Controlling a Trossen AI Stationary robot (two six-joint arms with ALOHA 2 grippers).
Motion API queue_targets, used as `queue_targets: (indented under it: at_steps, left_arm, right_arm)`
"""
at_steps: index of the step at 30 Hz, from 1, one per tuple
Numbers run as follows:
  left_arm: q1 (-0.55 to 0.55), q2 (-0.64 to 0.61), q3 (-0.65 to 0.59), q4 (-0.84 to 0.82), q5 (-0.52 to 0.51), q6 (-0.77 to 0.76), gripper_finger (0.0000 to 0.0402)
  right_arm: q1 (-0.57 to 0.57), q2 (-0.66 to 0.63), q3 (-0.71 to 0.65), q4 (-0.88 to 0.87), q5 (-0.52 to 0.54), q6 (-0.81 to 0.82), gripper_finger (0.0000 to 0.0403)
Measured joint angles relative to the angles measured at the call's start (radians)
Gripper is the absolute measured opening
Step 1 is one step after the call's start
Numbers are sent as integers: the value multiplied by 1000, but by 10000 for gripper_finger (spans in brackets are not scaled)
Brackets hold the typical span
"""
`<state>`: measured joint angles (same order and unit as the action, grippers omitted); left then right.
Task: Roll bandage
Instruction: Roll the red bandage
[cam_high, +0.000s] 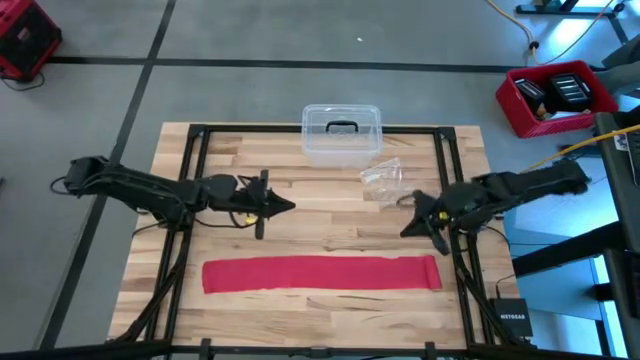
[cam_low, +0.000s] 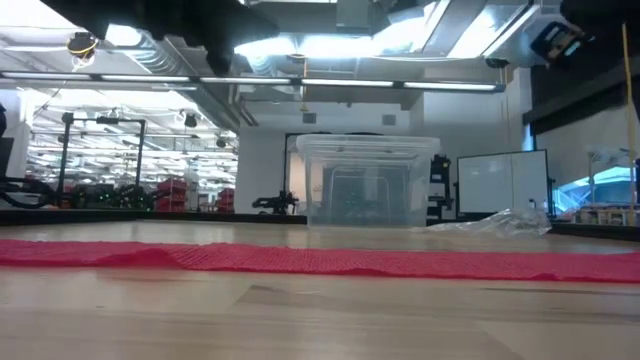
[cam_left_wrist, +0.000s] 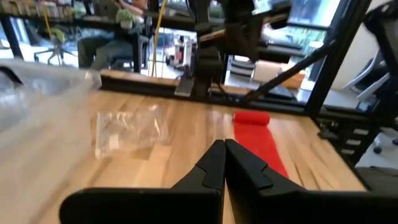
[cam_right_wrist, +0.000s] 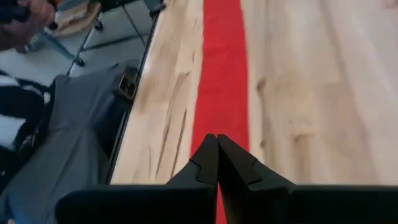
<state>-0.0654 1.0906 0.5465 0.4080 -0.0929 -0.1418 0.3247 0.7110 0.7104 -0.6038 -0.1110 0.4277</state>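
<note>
The bright red soft fabric bandage (cam_high: 322, 274) lies unrolled but for a small roll at its right end, as a long narrow band across the near part of the pale wooden butcher-block worktop (cam_high: 320, 225), running from the left side to the right side; in the low view (cam_low: 330, 260) it stretches nearly the whole width of the picture with slight ripples. Nothing holds it.

The left gripper (cam_high: 288, 207) hangs over the middle of the worktop, behind the bandage and well apart from it, its jaws pressed together on nothing, as the left wrist view (cam_left_wrist: 222, 163) shows plainly. The right gripper (cam_high: 408, 231) hovers above the worktop near the bandage's right end, not touching it; its jaws meet tip to tip and are empty, and the right wrist view (cam_right_wrist: 217, 158) looks along the red strip (cam_right_wrist: 219, 74) beneath them.

At the far edge of the worktop stands a clear plastic box with a dark handle (cam_high: 342, 134). A crinkled clear plastic wrapper (cam_high: 382, 180) lies just in front of it, toward the right, between the box and the right gripper. On the floor beyond the worktop's right corner sits a red crate (cam_high: 556, 97) with dark items inside
</note>
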Motion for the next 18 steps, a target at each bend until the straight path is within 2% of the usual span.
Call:
queue_targets:
  at_steps: [3, 7, 10, 13, 18]
  left_arm:
    - [1, 25, 0, 0, 0, -32, 1]
    - [9, 42, 0, 1, 0, -33, 1]
    - [9, 46, 0, 1, -1, -28, 1]
    - [8, 46, 0, 0, 0, -25, 1]
    - [9, 46, 0, -2, -1, 2, 1]
  right_arm:
    - [113, 81, 4, -4, 40, 74, 5]
    - [218, 216, 53, -120, 72, 159, 3]
    - [272, 314, 99, -234, 74, 265, 4]
    - [314, 400, 134, -335, 26, 367, 4]
    - [360, 473, 141, -415, 10, 485, 5]
